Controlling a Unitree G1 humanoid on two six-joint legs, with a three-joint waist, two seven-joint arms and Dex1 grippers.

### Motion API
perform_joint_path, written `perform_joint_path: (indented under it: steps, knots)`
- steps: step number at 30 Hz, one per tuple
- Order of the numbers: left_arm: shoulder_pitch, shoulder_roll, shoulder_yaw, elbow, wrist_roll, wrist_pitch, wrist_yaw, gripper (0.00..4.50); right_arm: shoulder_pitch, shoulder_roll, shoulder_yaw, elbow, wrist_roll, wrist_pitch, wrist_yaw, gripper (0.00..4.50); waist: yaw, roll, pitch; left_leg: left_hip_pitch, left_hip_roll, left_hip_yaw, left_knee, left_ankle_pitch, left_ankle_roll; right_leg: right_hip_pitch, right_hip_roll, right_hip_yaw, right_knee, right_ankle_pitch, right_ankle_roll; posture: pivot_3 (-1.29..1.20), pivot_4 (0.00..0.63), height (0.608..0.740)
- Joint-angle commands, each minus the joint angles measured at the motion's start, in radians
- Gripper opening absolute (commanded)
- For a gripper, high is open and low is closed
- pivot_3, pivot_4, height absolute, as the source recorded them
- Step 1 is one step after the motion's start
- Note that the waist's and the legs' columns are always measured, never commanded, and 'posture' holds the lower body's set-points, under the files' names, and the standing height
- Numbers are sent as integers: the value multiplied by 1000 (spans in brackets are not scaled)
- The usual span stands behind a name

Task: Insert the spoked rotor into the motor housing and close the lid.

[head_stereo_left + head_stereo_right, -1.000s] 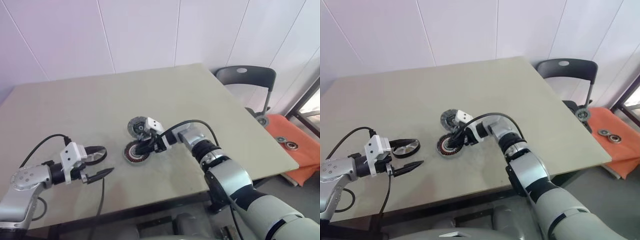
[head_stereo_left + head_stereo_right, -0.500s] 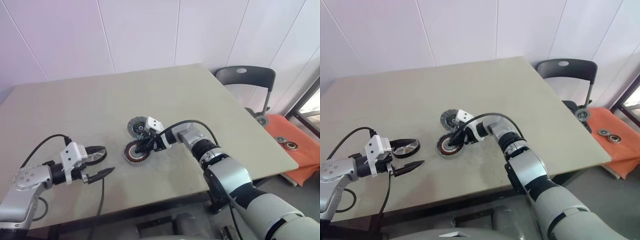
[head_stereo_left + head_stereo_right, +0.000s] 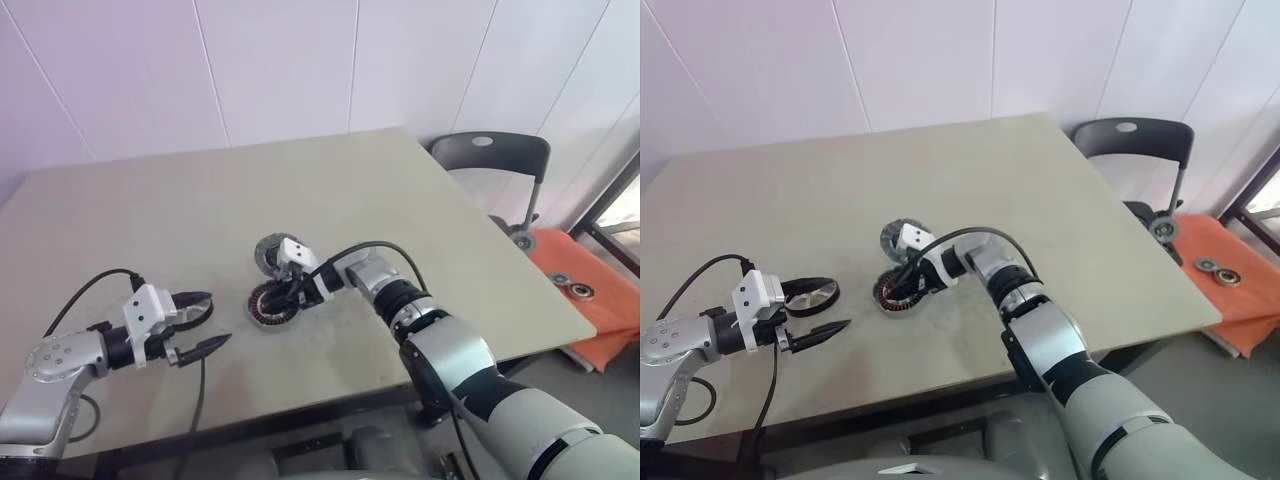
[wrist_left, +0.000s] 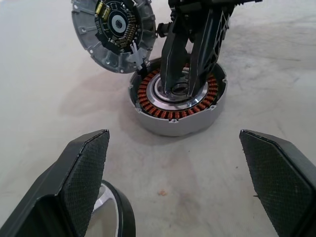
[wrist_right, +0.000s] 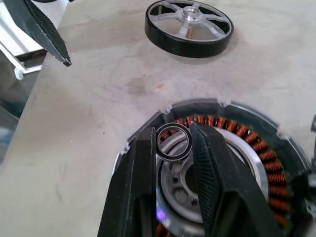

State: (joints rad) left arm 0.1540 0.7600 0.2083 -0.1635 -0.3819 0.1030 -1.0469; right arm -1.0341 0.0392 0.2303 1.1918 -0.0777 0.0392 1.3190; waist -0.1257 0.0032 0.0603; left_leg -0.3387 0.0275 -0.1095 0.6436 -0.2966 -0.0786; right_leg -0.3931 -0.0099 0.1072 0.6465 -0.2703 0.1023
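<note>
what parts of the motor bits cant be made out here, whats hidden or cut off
- Motor housing: its near part is hidden by the right claw in the right wrist view, which holds a small black ring.
- Housing centre hub: covered by that claw's fingers in the left wrist view.
- Spoked rotor: cut off by the picture's edge beside the left claw.
- Lid: partly hidden by the right claw's white mount in the eye views.

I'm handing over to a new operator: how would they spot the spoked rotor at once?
Start at the tan table and go to the open left hand near its front edge. The spoked rotor lies flat beside that hand, apart from the motor housing. It alone has a black rim, silver spokes and no copper windings.
</note>
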Motion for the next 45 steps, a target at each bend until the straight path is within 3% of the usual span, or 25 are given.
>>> perform_joint_path:
  steps: [1,39,44,45]
  knots:
    - [8,-1,10,-32,-3,-10,7,4500,-21,1,-1,-18,-6,-20,-12,651,-1,-1,0,0,0,0,0,0,0,0,0,0,0,0,0,0,0,740]
    - [15,-8,6,-37,-1,-13,19,4500,3,-41,-3,-5,-36,-46,-16,651,-1,-1,-1,0,0,0,0,0,0,1,0,0,-1,0,0,0,0,740]
    - [12,-9,4,-35,-2,-12,19,4500,-1,-41,1,6,-46,-35,-49,2368,-1,-1,-1,0,0,0,0,0,0,1,0,0,-1,0,0,0,0,740]
    - [11,-9,3,-34,-2,-12,19,4500,-3,-40,1,9,-46,-30,-50,2368,-1,-1,-1,0,0,0,0,0,0,1,0,0,0,0,0,0,0,740]
